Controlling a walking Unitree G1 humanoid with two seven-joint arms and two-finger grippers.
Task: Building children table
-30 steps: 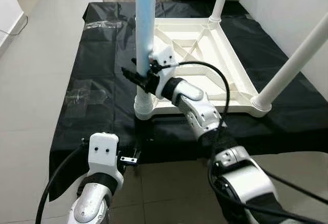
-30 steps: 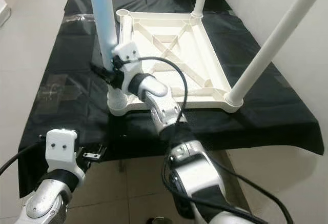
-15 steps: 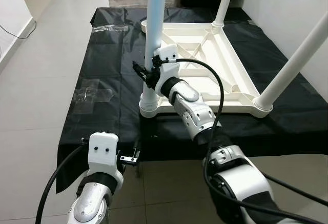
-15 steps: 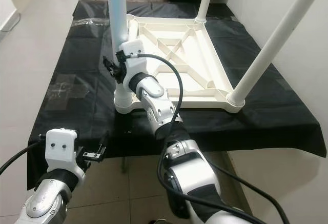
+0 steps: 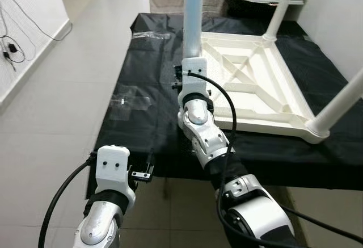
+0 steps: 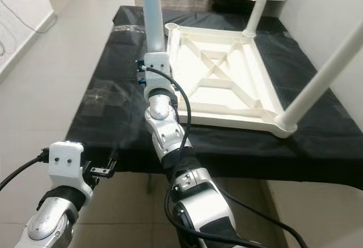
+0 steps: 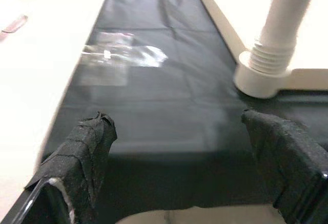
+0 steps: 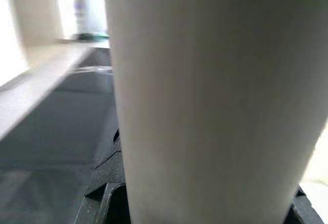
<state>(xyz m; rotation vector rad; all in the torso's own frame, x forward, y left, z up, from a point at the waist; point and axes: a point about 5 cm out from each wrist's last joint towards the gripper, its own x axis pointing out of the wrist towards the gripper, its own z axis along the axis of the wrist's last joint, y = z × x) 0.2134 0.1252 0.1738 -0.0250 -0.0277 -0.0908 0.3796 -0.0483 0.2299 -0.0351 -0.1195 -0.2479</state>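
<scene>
Silver arms, white wrist housings, black cables, black fingers (image 7: pixel 82 152).

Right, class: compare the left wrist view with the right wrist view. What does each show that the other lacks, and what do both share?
Left wrist view: the left gripper, jaws open, above the black table cover; strips of clear tape; the leg's ribbed foot in a white corner socket.
Right wrist view: the right gripper's black fingers hugging that leg at close range.
Both: the pale round table leg and the cover.

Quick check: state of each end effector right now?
Left end effector: open, holding nothing, low at the black table's near edge.
Right end effector: closed on the table leg.
</scene>
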